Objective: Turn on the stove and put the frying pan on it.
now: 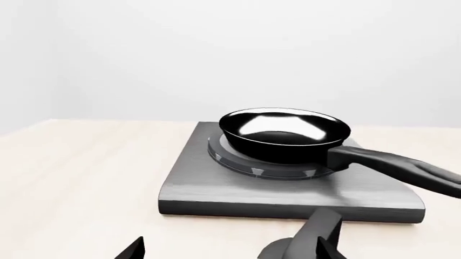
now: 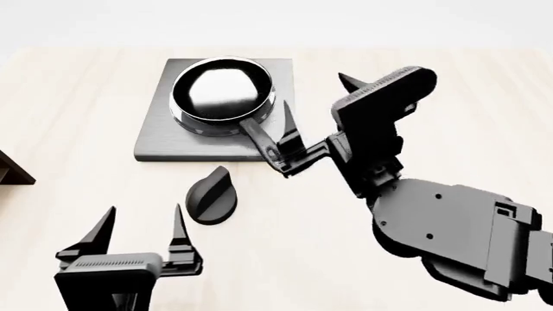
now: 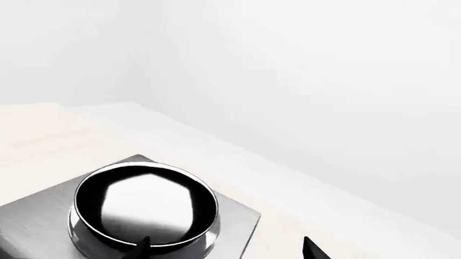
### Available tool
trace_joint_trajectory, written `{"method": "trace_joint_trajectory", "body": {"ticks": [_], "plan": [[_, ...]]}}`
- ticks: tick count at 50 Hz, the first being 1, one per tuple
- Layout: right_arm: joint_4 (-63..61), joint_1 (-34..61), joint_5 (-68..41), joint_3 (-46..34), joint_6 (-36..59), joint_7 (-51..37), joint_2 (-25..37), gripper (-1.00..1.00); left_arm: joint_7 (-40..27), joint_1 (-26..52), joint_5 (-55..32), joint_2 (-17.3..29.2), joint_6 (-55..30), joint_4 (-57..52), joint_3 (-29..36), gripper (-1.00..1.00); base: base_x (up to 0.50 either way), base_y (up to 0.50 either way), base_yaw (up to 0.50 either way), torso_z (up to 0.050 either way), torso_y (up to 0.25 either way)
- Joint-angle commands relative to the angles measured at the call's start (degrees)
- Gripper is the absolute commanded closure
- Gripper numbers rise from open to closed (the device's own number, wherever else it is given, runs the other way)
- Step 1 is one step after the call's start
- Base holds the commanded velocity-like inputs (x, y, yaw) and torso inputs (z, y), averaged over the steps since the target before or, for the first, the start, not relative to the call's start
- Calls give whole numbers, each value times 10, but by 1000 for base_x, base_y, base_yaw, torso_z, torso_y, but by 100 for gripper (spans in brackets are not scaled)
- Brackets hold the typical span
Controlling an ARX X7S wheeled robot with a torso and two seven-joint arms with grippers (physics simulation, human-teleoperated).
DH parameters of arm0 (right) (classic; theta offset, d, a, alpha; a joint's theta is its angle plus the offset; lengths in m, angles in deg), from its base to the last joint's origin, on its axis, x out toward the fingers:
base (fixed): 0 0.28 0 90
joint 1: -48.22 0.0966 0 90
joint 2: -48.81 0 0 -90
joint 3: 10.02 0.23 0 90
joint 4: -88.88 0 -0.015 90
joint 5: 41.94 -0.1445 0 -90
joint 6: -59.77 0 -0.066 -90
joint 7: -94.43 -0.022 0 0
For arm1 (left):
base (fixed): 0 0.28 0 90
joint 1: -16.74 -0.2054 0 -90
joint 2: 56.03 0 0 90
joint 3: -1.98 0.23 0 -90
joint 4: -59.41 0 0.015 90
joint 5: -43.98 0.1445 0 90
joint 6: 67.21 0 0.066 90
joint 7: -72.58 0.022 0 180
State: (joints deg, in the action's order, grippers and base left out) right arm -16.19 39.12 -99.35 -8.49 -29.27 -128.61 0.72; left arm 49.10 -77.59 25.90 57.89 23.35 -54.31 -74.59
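The frying pan sits on the burner of the dark-grey stove, with its long handle pointing toward me. The black knob lies on the table in front of the stove. My right gripper is open and empty, with one finger beside the handle's end and by the pan's right side. In the right wrist view the pan lies just ahead of the open gripper. My left gripper is open and empty, near the knob. The left wrist view shows the pan, stove and knob.
The light wooden table spreads all around the stove. A corner of a brown wooden shelf shows at the left edge of the head view. My right arm's grey body fills the lower right.
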Motion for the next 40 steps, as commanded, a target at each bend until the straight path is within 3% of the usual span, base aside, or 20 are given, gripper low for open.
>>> {"method": "trace_joint_trajectory", "body": {"ticks": [1, 7, 12, 15, 17, 21, 23, 26, 31, 33, 35, 40], "plan": [[-179, -133, 166, 13, -151, -135, 175, -100, 0, 3, 26, -11, -6, -21, -2, -100, 0, 0, 0, 0, 0], [-185, -206, 235, 16, -254, -204, 222, -100, 0, -4, 33, -12, 13, -23, -3, -100, 0, 0, 0, 0, 0], [-202, -274, 365, 17, -309, -307, 272, -100, -1, -22, 38, -8, 54, -35, -15, -100, 0, 0, 0, 0, 0], [-215, -296, 422, 26, -359, -357, 309, -100, -13, -37, 59, -10, 98, -48, -33, -100, 0, 0, 0, 0, 0], [-225, -312, 461, 34, -424, -400, 344, -100, -26, -57, 93, -18, 172, -55, -50, -100, 0, 0, 0, 0, 0], [-251, -329, 524, 44, -449, -452, 385, -100, -34, -80, 109, -14, 211, -83, -69, -100, 0, 0, 0, 0, 0], [-268, -397, 549, 120, -448, -469, 406, -100, -42, -96, 119, -13, 232, -102, -84, -100, 0, 0, 0, 0, 0], [-278, -573, 559, 305, -460, -469, 416, -100, -48, -110, 122, -11, 249, -121, -98, -100, 0, 0, 0, 0, 0], [-312, -1003, 590, 735, -455, -469, 406, -100, -57, -134, 114, -5, 281, -151, -126, -100, 0, 0, 0, 0, 0], [-315, -1175, 579, 906, -477, -430, 363, -100, -63, -142, 118, -6, 290, -160, -138, -100, 0, 0, 0, 0, 0], [-315, -1253, 559, 1050, -503, -385, 310, -100, -66, -153, 122, -6, 304, -169, -151, -100, 0, 0, 0, 0, 0], [-326, -1257, 526, 1094, -520, -288, 216, -100, -75, -173, 123, -8, 337, -187, -177, -100, 0, 0, 0, 0, 0]]}}
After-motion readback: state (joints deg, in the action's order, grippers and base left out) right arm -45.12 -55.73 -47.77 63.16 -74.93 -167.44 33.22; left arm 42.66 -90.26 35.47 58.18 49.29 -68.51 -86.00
